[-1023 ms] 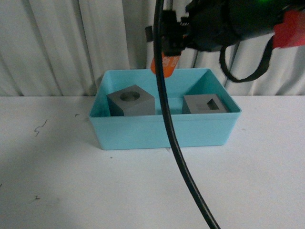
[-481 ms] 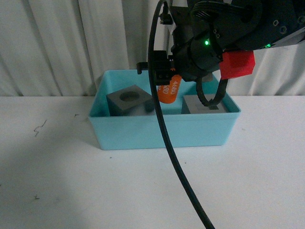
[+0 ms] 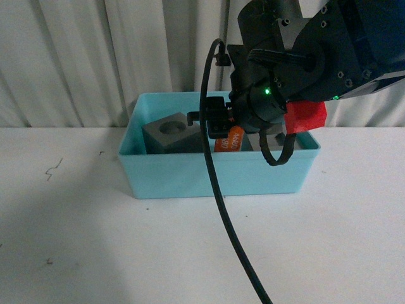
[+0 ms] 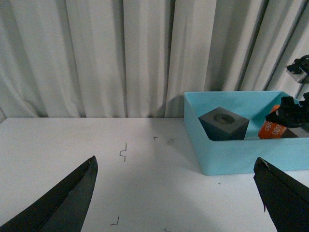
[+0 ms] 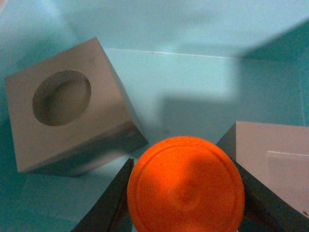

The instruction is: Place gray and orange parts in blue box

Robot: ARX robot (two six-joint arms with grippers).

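The right gripper [image 3: 223,132], clamped on the orange cylinder [image 5: 186,186], hangs between two gray cubes [image 5: 65,128] in the blue box [image 3: 215,174], to drop it; the left gripper [image 4: 183,193] is apart.

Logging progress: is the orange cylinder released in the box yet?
No. The orange cylinder sits between the right gripper's fingers, above the blue box floor.
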